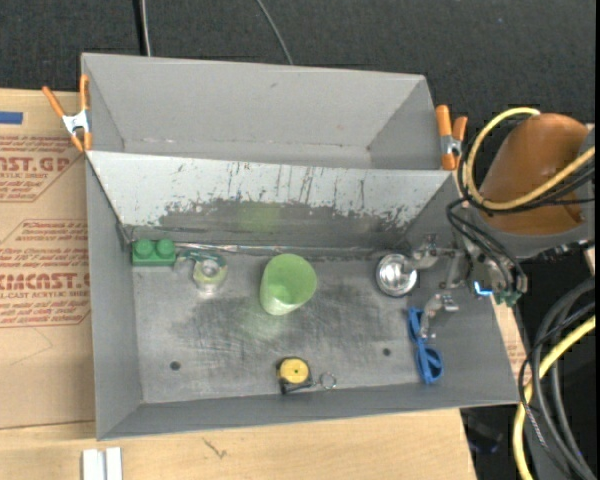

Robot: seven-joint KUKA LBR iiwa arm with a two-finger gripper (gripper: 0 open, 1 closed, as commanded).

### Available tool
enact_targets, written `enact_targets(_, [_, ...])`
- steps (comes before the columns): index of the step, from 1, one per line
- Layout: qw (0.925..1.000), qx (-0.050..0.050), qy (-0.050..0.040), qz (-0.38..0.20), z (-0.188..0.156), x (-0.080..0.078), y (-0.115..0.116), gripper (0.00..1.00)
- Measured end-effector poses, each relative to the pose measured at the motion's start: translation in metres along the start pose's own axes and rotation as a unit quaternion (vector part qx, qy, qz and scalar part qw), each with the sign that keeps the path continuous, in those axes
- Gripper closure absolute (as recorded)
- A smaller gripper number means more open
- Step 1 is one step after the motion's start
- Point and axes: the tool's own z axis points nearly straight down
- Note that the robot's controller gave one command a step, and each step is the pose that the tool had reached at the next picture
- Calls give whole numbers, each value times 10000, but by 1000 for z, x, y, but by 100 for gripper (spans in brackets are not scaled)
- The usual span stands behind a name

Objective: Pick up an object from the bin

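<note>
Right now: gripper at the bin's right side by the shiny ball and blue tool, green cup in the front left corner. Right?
One slip: the camera view shows the green cup near the middle of the bin, not the front left corner. The gripper is at the right side by the shiny ball and blue tool.

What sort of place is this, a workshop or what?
Probably a robotics lab's grasping test station: a grey sheet-metal bin holds unrelated small things, like a light green plastic cup and a round yellow tape measure, and a robot arm's gripper hangs at its right side.
</note>
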Motion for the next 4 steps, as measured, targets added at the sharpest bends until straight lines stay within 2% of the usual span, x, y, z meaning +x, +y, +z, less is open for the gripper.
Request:
enact_targets(1, [9771,-18,-18,-2127,78,17,-13,0])
enact_targets(2, [9777,-46,10,-2100,78,-49,-13,0])
enact_targets(3, [9440,-46,-39,-3300,52,-23,-13,0])
enact_targets(4, [9054,-89,-94,-4244,67,-40,-5,0])
